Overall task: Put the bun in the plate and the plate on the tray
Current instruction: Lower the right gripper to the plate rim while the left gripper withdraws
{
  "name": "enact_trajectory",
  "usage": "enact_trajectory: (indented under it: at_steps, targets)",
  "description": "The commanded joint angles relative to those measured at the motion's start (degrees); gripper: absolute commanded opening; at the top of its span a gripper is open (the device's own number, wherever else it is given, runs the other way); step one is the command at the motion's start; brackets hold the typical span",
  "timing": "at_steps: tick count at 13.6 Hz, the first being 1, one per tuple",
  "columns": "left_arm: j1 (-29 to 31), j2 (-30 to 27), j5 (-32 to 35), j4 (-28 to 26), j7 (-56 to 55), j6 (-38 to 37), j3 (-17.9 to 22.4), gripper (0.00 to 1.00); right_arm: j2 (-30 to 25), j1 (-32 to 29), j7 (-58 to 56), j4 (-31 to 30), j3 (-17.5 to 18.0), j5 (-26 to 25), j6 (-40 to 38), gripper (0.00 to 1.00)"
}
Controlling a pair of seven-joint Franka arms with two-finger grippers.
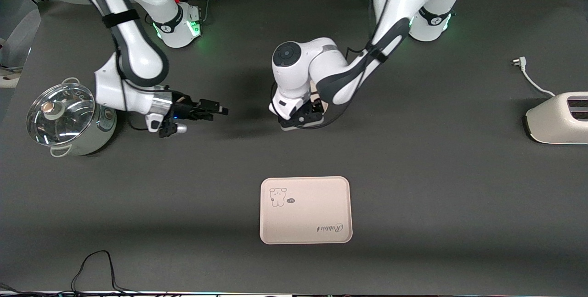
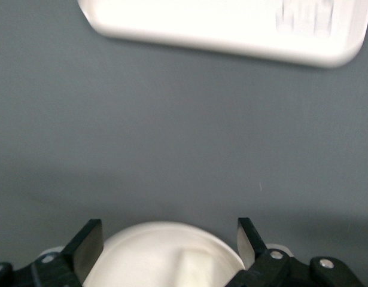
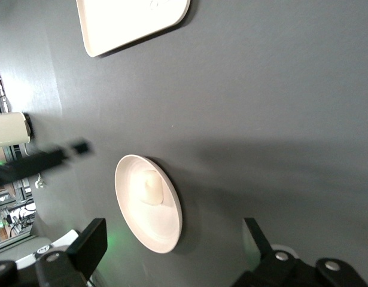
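Left gripper point(image 1: 307, 115) is well above the plate point(image 2: 166, 254), jaws spread wide with nothing clamped between them. In the left wrist view the two black fingers point(image 2: 88, 242) sit either side of the plate's rim, but they're not actually touching it. The bun point(image 2: 194, 266) is already lying in the plate, below the jaws. From the front the plate is mostly hidden under the left arm's wrist, only a sliver peeks out.

Out from there, the tray point(image 1: 306, 210) sits flat on the table, nearer the front camera than the plate and well apart from it, nothing on it, just the little animal print and "Rabbit" script.

Right gripper point(image 1: 209, 109) hangs over bare table toward the right arm's end, jaws also wide apart, holding nothing, that arm is moving. Its wrist camera sees the plate with the bun in it.

Further out: a cream-white pot with a glass lid point(image 1: 64, 118) just beside the right arm, and a cream toaster point(image 1: 558, 118) at the left arm's end with its plug point(image 1: 519, 62) loose on the table.
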Motion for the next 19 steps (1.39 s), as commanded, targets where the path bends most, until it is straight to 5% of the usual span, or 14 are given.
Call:
enact_trajectory:
  at_steps: [1,5,8,13,17,19]
  targets:
    - [4.40,-1.37,-2.36,8.99,8.62,-9.04,-0.16,1.00,-1.50,5.86,-1.54,-2.56,-0.50,4.85,6.01,1.00]
    - [10.64,-3.04,-3.24,11.49,15.74,-12.66,-0.78,1.00,-0.97,10.36,-0.92,-2.30,-0.50,9.87,8.23,1.00]
    - [17.84,-6.54,-12.08,11.31,32.84,-13.46,-0.17,1.00,-0.88,11.33,-1.36,-2.30,-0.50,9.87,8.58,1.00]
    - [19.71,-17.44,-25.64,7.45,69.49,-20.21,18.17,1.00,1.83,16.95,-0.74,-2.57,-0.41,9.78,13.40,1.00]
    - [19.71,-26.05,-28.03,-0.89,79.74,-20.05,27.85,1.00,5.26,20.04,-0.13,-1.78,-0.24,10.22,17.63,1.00]
    - [19.71,-32.46,-28.12,-7.73,79.75,-18.74,29.01,1.00,6.93,23.18,-0.48,-1.51,-0.23,14.07,19.74,1.00]
